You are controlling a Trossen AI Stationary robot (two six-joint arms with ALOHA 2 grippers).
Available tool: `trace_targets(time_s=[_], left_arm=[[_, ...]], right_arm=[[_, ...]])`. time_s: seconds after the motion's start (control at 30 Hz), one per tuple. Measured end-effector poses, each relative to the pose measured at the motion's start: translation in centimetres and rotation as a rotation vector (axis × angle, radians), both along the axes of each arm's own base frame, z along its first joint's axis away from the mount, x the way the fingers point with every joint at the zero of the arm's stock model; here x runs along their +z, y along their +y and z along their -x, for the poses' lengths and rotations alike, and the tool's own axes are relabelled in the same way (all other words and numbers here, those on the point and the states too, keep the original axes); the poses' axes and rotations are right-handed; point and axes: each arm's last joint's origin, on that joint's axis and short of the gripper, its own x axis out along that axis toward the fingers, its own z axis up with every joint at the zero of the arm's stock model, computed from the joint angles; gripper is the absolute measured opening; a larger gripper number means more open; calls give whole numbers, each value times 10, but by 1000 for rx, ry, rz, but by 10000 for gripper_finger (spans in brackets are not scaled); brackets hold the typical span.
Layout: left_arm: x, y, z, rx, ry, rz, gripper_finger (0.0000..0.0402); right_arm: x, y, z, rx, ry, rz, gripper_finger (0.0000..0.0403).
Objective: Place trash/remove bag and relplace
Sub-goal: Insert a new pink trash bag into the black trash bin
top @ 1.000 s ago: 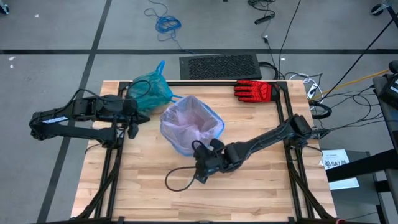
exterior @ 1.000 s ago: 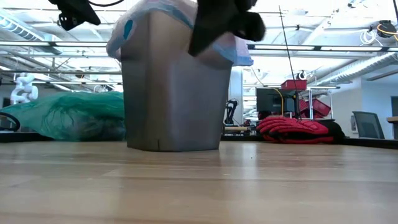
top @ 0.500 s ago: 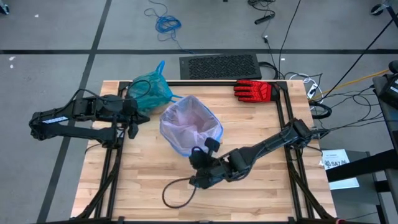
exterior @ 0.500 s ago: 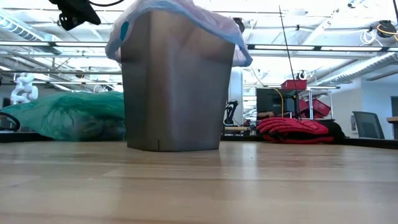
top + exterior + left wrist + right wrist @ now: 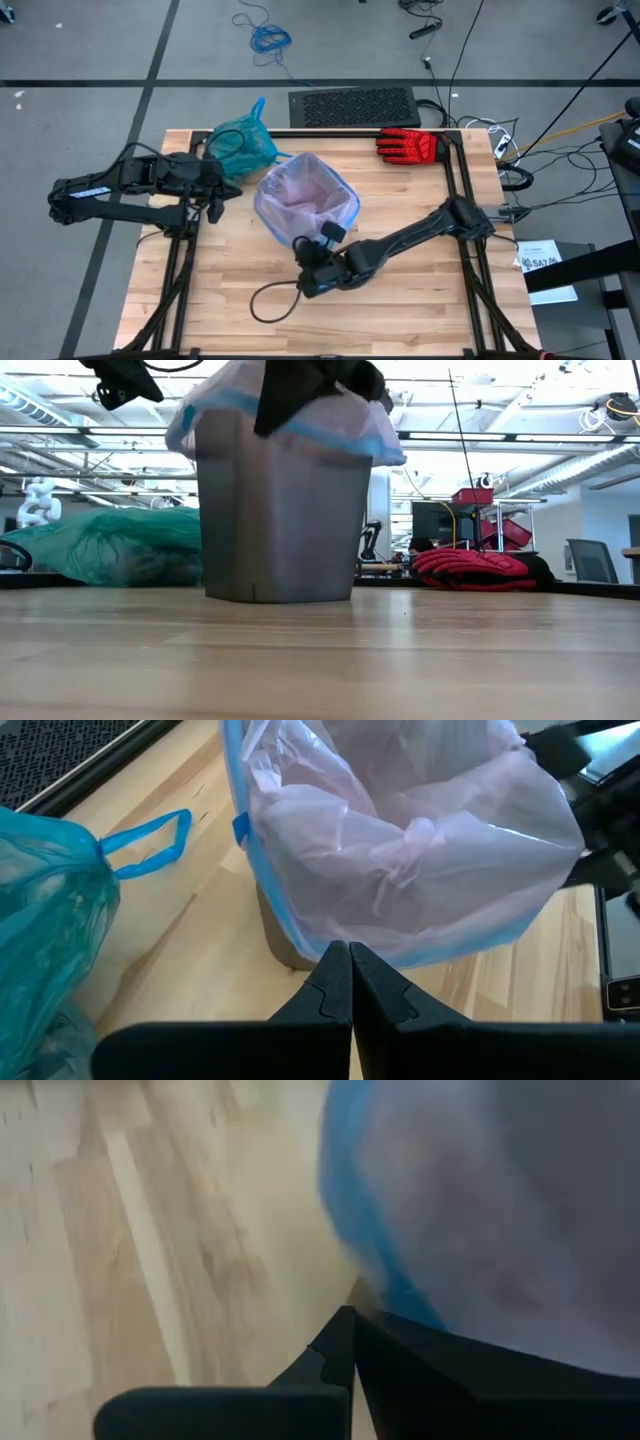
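A grey bin stands mid-table, lined with a pale pink-lilac bag whose blue edge is folded over the rim. The teal bag, tied with blue drawstrings, lies on the table at the far left beside the bin. No trash shows. My right gripper is shut at the bin's near side, at rim height. My left gripper is shut and hangs above the table left of the bin, touching nothing. My right gripper has the tips of its shut fingers against the pink bag's blue-edged overhang on the bin's near wall. It comes slanting down from the table's near right. The picture is blurred there; whether plastic is caught between the fingers I cannot tell.
A red-and-black glove lies at the table's far right corner. A black cable loop from the right arm hangs above the wood near the front. A black grille sits on the floor beyond the far edge.
My right gripper drew away from the bin toward the near edge, then came back to the bin's near side farther left, rolling its wrist. The pink bag's blue-edged overhang now hangs lower down the bin's near wall than half a second ago.
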Motion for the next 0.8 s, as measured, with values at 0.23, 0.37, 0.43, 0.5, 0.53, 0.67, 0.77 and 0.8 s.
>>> trace_targets(time_s=[0.23,0.37,0.43,0.5,0.53,0.67,0.77,0.8], left_arm=[[0,0,0,-2,4,2,0],[0,0,0,-2,4,2,0],[0,0,0,-2,4,2,0],[0,0,0,-3,4,1,0],[0,0,0,-4,5,0,0],[0,0,0,-18,8,-17,0],[-1,0,0,-19,10,-18,0],[-1,0,0,-20,11,-18,0]], right_arm=[[-15,10,2,-41,31,-56,0],[7,17,12,1,-15,-68,0],[25,20,16,38,-85,-83,0],[44,21,17,73,-160,-86,0],[50,20,17,85,-187,-76,0],[55,4,10,78,-201,14,0],[52,-10,7,39,-175,44,0],[50,-13,7,22,-163,60,0]])
